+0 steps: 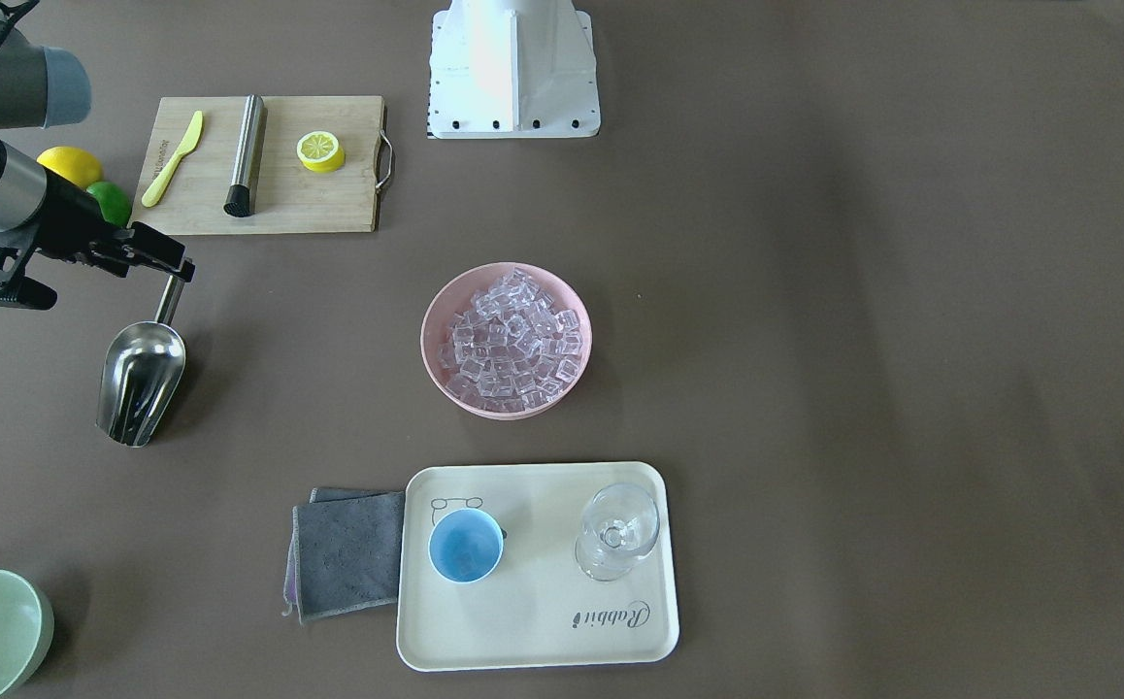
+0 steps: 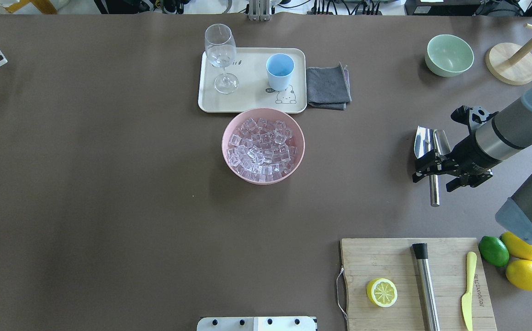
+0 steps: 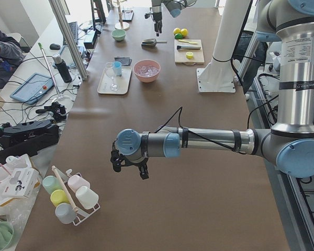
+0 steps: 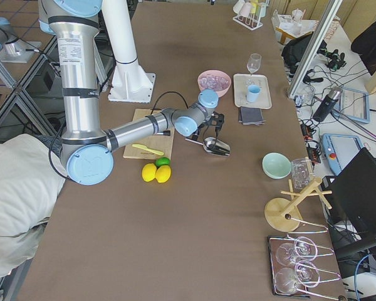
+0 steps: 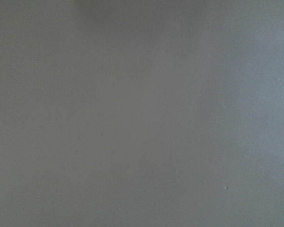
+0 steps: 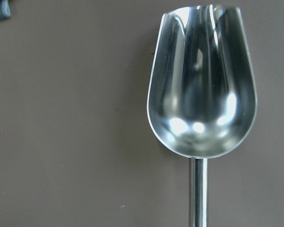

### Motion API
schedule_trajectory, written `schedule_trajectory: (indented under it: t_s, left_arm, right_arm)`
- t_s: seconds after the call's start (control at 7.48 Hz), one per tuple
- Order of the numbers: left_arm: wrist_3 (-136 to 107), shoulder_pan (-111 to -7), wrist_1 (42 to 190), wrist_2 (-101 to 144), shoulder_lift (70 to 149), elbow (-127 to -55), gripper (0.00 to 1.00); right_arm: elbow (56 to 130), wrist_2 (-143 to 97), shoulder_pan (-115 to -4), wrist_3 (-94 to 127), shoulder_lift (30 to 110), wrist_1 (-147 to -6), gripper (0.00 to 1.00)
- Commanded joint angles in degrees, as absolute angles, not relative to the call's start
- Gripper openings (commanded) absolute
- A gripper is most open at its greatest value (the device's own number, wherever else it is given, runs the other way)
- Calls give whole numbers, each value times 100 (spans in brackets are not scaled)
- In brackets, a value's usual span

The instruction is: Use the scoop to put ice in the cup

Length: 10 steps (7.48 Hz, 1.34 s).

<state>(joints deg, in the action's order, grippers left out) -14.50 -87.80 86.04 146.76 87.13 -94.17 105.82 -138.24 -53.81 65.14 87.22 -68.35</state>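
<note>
Steel scoop [image 6: 201, 85] shows empty, trough up, low at the table well off to my right. Its handle runs between the jaws of my right gripper [image 1: 172, 275]; they are wide open and have not clamped it. My left gripper [image 3: 130, 170] hangs over bare table far aside, and its jaws stand wide open too. Farther out, the ice [image 1: 512, 335] sits heaped in the pink bowl [image 1: 436, 364]. Beyond it the cup [image 1: 465, 549] stands on the cream tray [image 1: 543, 641], holding no ice that I can make out. Scooping, carrying and tipping all appear left to do. The tray reads "Rabbit"; print on the cutting board [image 1: 329, 209] is too small to read.
</note>
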Motion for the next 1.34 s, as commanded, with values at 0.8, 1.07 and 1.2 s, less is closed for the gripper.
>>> schedule_trajectory:
  t_s: [0.8,1.07,1.2]
  left_arm:
    - [1346,-9009,8332,13306,8833,-9396,99]
    - [696,-9000,8419,13447,8789,-9439,99]
    - [694,-8983,8420,13447,8815,-9405,99]
  right_arm:
    - [9937,-13377,-9234,-1209,8727,-10565,100]
    - [9274,-13359,-9351,-1424,9024,-10486,100]
    - [9255,-13255,-9343,-1372,8983,-10372,100]
